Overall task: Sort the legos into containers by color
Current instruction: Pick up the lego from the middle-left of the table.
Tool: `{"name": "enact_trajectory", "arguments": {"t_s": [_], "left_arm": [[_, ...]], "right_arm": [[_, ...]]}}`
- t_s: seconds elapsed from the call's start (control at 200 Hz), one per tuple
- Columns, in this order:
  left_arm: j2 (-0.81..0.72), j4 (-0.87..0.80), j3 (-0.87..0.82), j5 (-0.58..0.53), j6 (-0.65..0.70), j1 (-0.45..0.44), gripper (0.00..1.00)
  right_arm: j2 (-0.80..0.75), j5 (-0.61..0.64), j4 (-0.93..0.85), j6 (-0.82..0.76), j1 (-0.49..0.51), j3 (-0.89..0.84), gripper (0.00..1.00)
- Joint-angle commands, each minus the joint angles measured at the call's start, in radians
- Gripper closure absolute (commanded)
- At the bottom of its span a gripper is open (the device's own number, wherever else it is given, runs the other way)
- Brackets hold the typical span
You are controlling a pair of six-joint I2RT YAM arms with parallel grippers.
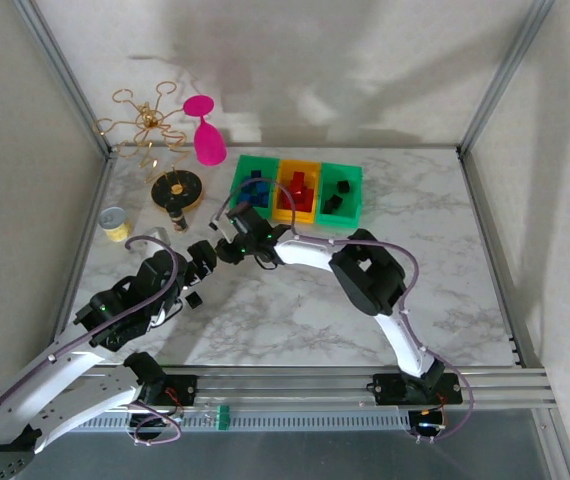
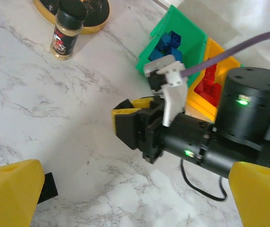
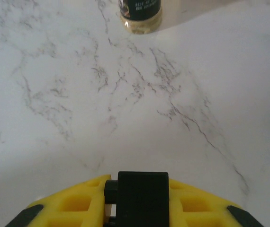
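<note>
Marble-veined table is seen from above, with three containers in a row at twelve o'clock. A left green bin holds blue legos, a yellow-orange bin holds red legos, and a right green bin holds black legos. The right gripper is reached out at the left green bin's six o'clock, near it but apart. The left gripper is placed just beside it. A loose black brick lies on the table at the left gripper's six o'clock.

From the left wrist, that gripper's yellow fingers are seen spread wide with nothing between them. The loose black brick sits just beside the finger at eight o'clock.

From the right wrist, a held black brick is seen pinched between the right gripper's yellow fingers, above bare marble. A spice bottle stands at twelve o'clock.

The bricks are judged light, rigid and smooth-sided. They are best taken by two opposite flat walls rather than by the studs. The held brick is judged to belong in the right green bin. The loose one may skate on the polished top if it is nudged.
</note>
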Motion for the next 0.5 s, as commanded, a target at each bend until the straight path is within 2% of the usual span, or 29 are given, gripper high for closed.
{"name": "enact_trajectory", "arguments": {"t_s": [0.0,0.215,0.4,0.496], "left_arm": [[-0.001,0.038,0.005,0.032,0.025,0.009,0.00],[0.030,0.128,0.003,0.112,0.077,0.009,0.00],[0.098,0.221,0.003,0.178,0.113,0.008,0.00],[0.138,0.271,0.004,0.207,0.127,0.006,0.00]], "right_arm": [[-0.133,0.035,0.041,0.056,-0.021,-0.091,0.82],[-0.332,0.065,0.054,0.160,-0.116,-0.274,0.83],[-0.463,0.130,0.010,0.222,-0.214,-0.361,0.83],[-0.493,0.174,-0.019,0.244,-0.296,-0.379,0.83]]}}
